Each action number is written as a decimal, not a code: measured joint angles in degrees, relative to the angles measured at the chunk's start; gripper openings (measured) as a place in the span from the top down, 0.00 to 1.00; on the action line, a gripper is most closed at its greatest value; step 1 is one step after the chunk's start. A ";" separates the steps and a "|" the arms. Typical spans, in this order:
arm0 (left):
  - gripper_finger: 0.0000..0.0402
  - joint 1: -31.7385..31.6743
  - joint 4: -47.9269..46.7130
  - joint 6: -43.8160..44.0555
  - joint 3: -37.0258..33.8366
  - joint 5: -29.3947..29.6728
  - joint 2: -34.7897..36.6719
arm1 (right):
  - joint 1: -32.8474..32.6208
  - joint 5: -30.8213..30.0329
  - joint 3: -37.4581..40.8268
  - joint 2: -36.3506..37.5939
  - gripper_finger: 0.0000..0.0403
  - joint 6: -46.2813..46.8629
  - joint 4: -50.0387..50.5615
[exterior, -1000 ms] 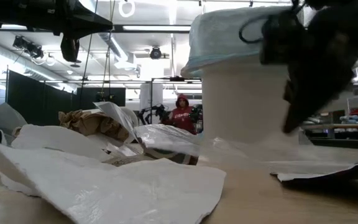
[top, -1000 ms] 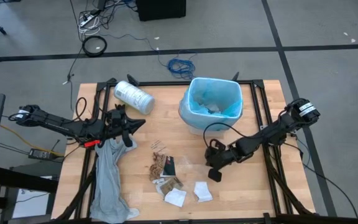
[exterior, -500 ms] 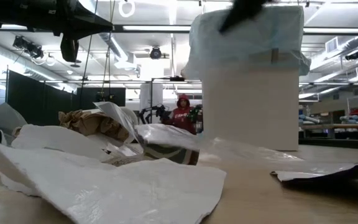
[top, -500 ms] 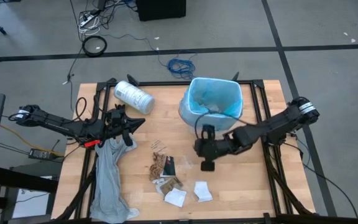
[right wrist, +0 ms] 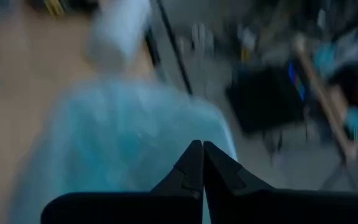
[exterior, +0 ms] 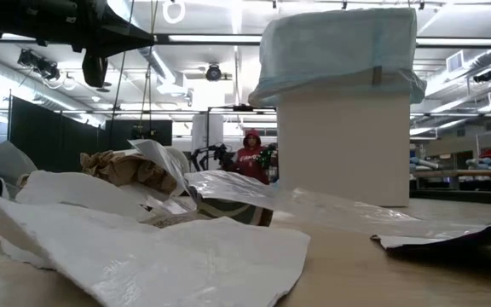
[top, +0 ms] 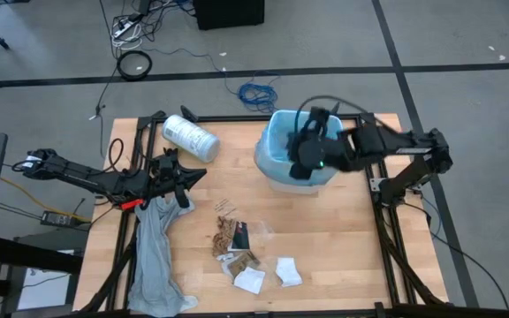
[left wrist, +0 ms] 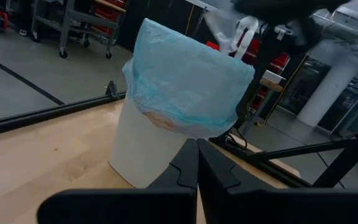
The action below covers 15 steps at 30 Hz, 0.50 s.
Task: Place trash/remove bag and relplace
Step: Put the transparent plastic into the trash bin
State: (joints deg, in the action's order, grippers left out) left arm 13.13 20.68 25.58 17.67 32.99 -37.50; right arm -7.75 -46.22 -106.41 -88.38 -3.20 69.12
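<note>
A white bin (top: 270, 172) near the table's far edge is lined with the light-blue bag (top: 281, 141) (left wrist: 185, 81) (exterior: 339, 51). My right gripper (top: 297, 166) (right wrist: 197, 147) hovers over the bin's opening, shut. In the left wrist view a scrap of clear film (left wrist: 224, 28) hangs under it. More trash lies mid-table: brown wrappers (top: 224, 235), a black-and-white packet (top: 241, 235), white papers (top: 248, 281) (top: 288, 271). My left gripper (top: 194, 173) (left wrist: 197, 144) is shut and raised at the table's left, above the top end of the grey liner (top: 155, 256), which lies bunched. My right gripper has a small scrap of clear film (left wrist: 224, 28) pinched between its shut fingers. The scrap is lifted clear and hangs limp below the fingers, above the bin's opening. The fingers slant down from the table's right. Its own wrist view hides the place of contact.
A white printed roll (top: 190, 137) lies at the far left of the table. In the low view, white paper (exterior: 143, 243), brown paper (exterior: 130, 166) and clear film (exterior: 356, 209) lie in front of the bin. A person (exterior: 250, 153) stands far behind. The near right of the table is bare wood.
My right gripper rose from the table near the scraps, swung toward the far edge and now sits over the bin's opening. The scraps on the table and my left arm stayed put.
</note>
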 joint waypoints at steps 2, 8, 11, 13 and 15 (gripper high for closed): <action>0.98 0.00 0.12 0.00 0.00 -0.02 0.00 | 2.26 2.47 0.00 0.05 1.00 4.40 6.15; 0.98 0.00 0.11 0.00 0.00 -0.07 0.02 | 5.44 8.77 0.00 0.00 0.98 9.61 12.10; 0.98 0.00 0.17 0.00 0.00 -0.06 0.02 | 5.73 11.21 -0.05 0.50 0.91 10.05 11.96; 0.98 0.00 0.44 0.00 0.00 -0.07 0.02 | 5.56 12.61 -0.55 0.84 0.83 11.47 12.15; 0.98 0.00 0.47 0.11 0.00 -0.07 0.02 | 4.97 12.99 -1.31 1.12 0.74 13.21 13.02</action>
State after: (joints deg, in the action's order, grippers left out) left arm 13.13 21.14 25.70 17.67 32.93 -37.47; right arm -2.78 -33.22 -107.72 -87.26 10.01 82.13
